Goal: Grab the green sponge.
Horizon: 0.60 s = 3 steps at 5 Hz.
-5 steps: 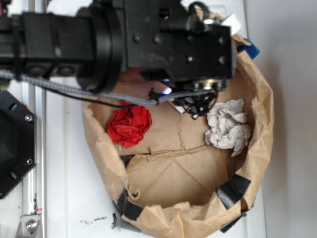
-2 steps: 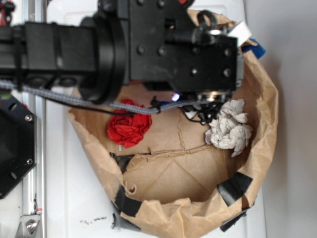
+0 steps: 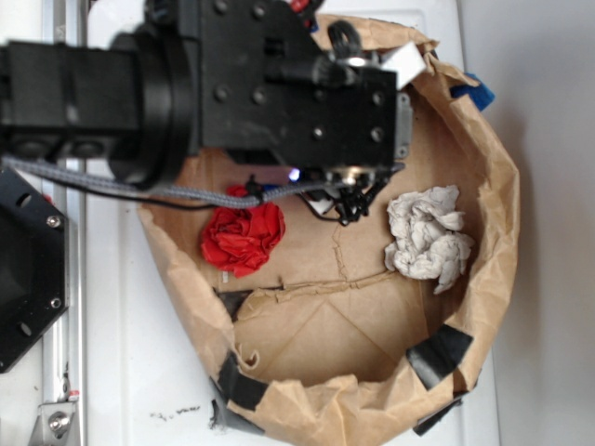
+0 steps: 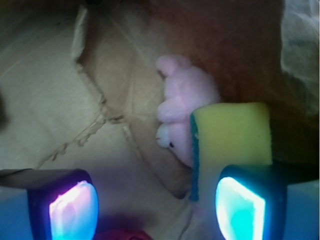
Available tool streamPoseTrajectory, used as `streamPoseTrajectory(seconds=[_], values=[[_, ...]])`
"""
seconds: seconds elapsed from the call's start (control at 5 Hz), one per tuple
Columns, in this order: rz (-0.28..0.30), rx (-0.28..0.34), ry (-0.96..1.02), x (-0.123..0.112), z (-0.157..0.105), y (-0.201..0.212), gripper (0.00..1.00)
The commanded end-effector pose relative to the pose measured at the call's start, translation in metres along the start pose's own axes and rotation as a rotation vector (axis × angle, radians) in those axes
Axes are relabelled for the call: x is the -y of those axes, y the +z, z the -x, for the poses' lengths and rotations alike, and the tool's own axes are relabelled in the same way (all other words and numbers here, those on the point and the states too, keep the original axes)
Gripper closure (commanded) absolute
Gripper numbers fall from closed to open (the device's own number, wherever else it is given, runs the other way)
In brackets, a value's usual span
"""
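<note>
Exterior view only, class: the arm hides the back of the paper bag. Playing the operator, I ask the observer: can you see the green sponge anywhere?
Observer: Yes. The wrist view shows the sponge, yellow with a green edge.
Operator: Is anything next to it?
Observer: A pink plush toy lies against its side.
Operator: Is the gripper around the sponge?
Observer: No. The gripper is open, and the sponge sits ahead of one finger, not in the gap.
</note>
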<state>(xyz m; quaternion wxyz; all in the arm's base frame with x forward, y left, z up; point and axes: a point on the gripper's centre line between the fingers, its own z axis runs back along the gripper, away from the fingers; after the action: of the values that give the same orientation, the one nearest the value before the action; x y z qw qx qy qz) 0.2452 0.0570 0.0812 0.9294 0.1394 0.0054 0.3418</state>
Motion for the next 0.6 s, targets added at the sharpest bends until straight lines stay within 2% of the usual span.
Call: streamPoseTrajectory(seconds=[0.0,0.4], values=[[-0.006,0.055,0.038,-0.0226,-0.0078,0.0053,0.00],[-0.024,0.058,0.044,-0.0278,-0.0127,-0.0013,0.00]])
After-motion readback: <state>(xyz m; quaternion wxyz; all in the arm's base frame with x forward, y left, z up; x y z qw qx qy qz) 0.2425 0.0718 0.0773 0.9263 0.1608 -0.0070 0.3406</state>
